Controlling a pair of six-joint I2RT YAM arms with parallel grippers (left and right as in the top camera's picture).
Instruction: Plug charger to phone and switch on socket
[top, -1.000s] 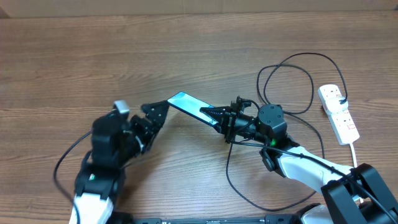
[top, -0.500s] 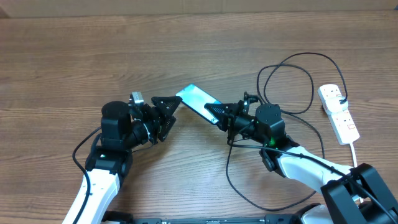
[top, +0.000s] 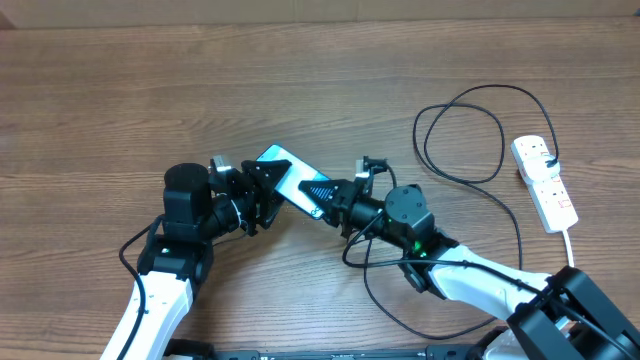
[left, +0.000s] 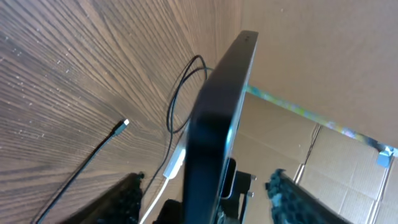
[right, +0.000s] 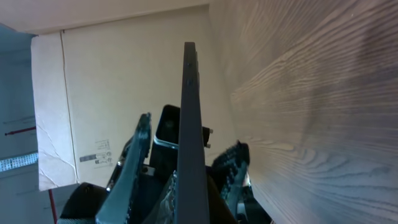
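The phone (top: 285, 172), blue-cyan screen up, is held tilted above the table between both arms. My right gripper (top: 333, 193) is shut on its right end; in the right wrist view the phone (right: 189, 118) shows edge-on. My left gripper (top: 256, 188) is open, its fingers on either side of the phone's left end; the left wrist view shows the phone (left: 219, 118) edge-on between spread fingers with gaps. The charger cable (top: 462, 128) loops at right and runs under the right arm; its tip (left: 125, 123) lies loose on the wood. The socket (top: 545, 180) lies at far right.
The wooden table (top: 150, 90) extends to the left and back. The charger cable also trails in a large loop (top: 385, 305) near the front edge under my right arm. Cardboard walls (right: 112, 93) stand behind the table.
My right gripper has carried the phone leftward. My left arm has swung in, and its open fingers now straddle the phone's left end.
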